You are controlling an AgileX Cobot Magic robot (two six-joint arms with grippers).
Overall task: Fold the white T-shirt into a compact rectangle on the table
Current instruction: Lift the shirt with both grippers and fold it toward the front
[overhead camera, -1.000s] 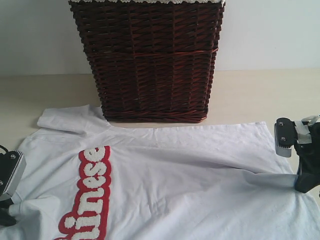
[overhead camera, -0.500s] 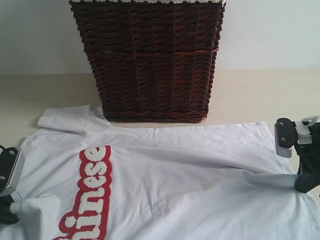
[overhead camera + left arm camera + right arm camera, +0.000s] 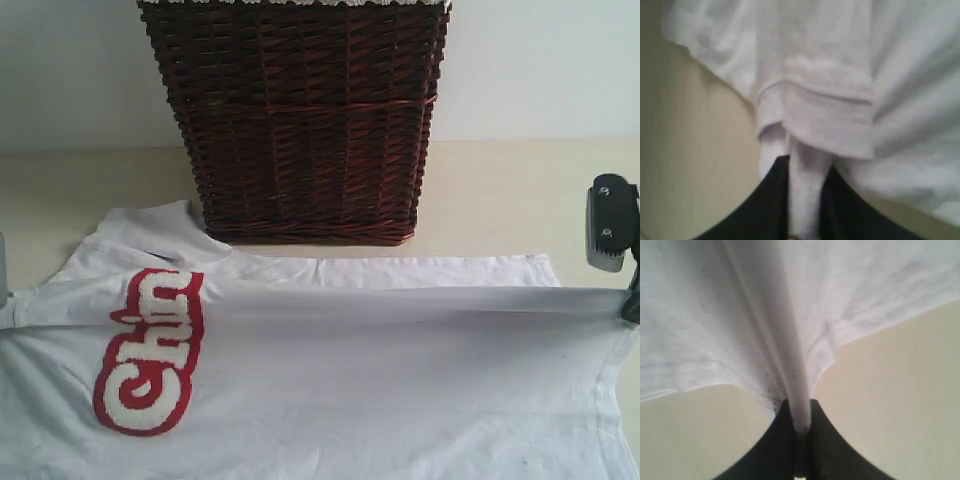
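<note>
Black jaws of the left gripper [image 3: 807, 182] stand narrow, pinched on a bunched fold of the large, soft white T-shirt [image 3: 360, 380]. The cloth is squeezed between them just beside a stitched hem. The right gripper [image 3: 800, 422], also black, is pressed almost flat on a thin ridge of the same fabric. There the hemmed edge curves away to both sides, and small dark specks mark the cloth next to the jaws.

In the exterior view only a grey sliver of the left arm shows at the left edge, and the grey-and-black wrist of the right arm [image 3: 608, 225] sits at the right edge. Between the two sides the white T-shirt is drawn into a straight, taut ridge that runs across the whole width. The near part slopes down toward the camera, and the far part lies on the wide, matte cream-beige table [image 3: 510, 190]. Fuzzy white bubble lettering outlined in red [image 3: 150, 350] sits on the left part of the shirt, reading "Chin" before it turns over the ridge. One sleeve lies flat on the table at the far left.

Behind the shirt a tall, dark brown wicker basket [image 3: 300, 120] stands upright on the table, its foot just beside the sleeve and the shirt's far edge. A light grey-white wall [image 3: 540, 60] rises behind it.
</note>
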